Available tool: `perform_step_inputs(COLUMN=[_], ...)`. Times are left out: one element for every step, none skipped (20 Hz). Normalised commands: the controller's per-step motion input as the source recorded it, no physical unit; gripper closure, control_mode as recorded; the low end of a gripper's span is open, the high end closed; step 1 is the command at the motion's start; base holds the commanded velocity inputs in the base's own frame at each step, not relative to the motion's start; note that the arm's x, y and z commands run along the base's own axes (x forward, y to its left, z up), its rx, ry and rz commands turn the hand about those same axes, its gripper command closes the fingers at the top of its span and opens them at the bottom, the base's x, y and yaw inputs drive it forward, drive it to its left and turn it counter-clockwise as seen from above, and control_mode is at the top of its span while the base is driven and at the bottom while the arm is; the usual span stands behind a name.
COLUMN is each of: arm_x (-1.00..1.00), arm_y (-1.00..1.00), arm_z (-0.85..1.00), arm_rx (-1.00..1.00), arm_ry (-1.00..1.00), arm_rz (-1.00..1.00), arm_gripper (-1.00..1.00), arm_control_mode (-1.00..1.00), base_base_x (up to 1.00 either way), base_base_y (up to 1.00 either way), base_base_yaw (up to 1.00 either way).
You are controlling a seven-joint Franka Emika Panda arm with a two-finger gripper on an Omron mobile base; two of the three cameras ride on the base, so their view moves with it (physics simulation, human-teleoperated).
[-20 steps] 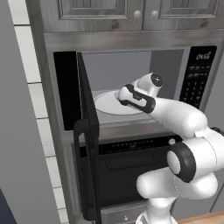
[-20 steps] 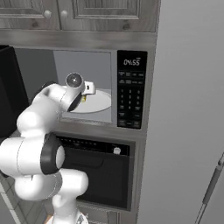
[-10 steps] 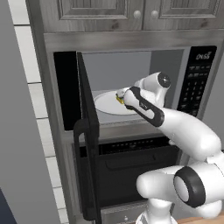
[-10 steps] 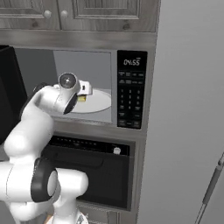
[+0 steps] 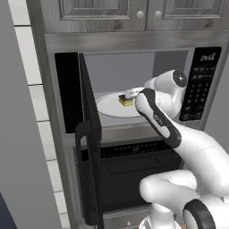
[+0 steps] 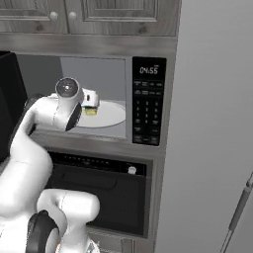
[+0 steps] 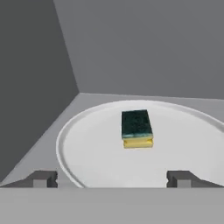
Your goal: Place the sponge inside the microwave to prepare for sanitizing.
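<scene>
The sponge [image 7: 137, 128] lies green-side-up, seemingly flat, on the turntable [image 7: 92, 153].

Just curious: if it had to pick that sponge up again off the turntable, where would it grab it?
Probably across the sponge's two long sides, reaching in through the open front. It lies flat, green layer up, on the turntable, narrow enough to fit between the open pincer.

Grey wood cabinet doors [image 5: 134, 9] with round knobs [image 5: 141, 14] run along the top. A white tiled wall [image 5: 38, 89] stands at left, a tall grey panel [image 6: 212, 123] at right, a black oven [image 6: 106, 192] below.
</scene>
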Motion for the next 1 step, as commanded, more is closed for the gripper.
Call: perform_step_inputs(arm_x=[-0.73], arm_y=[0.00], arm_z=[0.18], arm_rx=[0.00], arm_ry=[0.00], arm_rz=[-0.01], arm_gripper=[-1.00], arm_control_mode=[-1.00], base_base_x=[0.00], base_base_y=[0.00], base_base_yaw=[0.00])
